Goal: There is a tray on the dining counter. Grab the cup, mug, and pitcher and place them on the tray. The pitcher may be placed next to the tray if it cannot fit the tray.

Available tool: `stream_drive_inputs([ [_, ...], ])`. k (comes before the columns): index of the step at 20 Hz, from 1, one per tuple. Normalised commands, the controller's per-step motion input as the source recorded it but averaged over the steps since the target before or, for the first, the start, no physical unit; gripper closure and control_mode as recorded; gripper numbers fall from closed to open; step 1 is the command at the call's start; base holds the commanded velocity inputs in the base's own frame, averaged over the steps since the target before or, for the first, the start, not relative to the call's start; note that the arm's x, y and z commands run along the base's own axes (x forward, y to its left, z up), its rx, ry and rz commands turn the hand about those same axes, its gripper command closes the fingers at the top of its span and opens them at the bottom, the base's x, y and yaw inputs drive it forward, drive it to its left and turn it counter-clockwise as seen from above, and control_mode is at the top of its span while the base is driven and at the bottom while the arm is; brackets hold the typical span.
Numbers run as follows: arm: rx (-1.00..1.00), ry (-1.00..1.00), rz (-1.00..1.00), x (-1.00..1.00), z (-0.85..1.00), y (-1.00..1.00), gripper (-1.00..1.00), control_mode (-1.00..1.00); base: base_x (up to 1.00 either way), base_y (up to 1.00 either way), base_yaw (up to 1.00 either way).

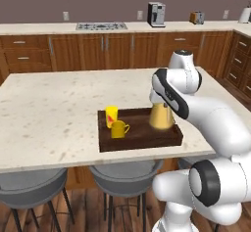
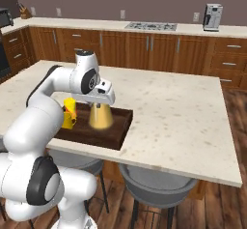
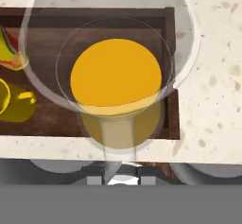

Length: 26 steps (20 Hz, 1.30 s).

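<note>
Tool [image 2: 100,105] is sitting directly over the pitcher [image 1: 161,116], jaws narrowed onto its handle, gripping it. Pitcher is upright w/ orange liquid inside, at the right end of the tray [image 1: 142,135], base held up above the tray floor. Cup [image 1: 111,116] and mug [image 1: 119,128] are both standing on the tray's left part, mug just near of cup. Tray is resting near the front edge of the bench [image 1: 49,113].
</note>
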Motion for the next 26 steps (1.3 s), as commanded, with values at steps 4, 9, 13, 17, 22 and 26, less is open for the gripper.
stream_drive_inputs([
  [4, 0.00, 0.00, 0.00, 0.00, 0.00, 0.00, 1.00, 1.00, 0.42, 0.00, -0.08],
  [9, 0.00, 0.00, 0.00, 0.11, -0.07, 0.04, 1.00, -1.00, 0.13, 0.00, -0.01],
  [13, 0.00, 0.00, 0.00, 0.30, -0.21, 0.27, 1.00, -1.00, 0.00, 0.00, 0.00],
  [17, 0.00, 0.00, 0.00, 0.29, -0.22, 0.30, 1.00, -1.00, 0.00, 0.00, 0.00],
  [22, 0.00, 0.00, 0.00, 0.32, -0.23, 0.23, 1.00, -1.00, 0.00, 0.00, 0.00],
  [26, 0.00, 0.00, 0.00, 0.13, -0.36, 0.11, 1.00, -1.00, 0.00, 0.00, 0.00],
])
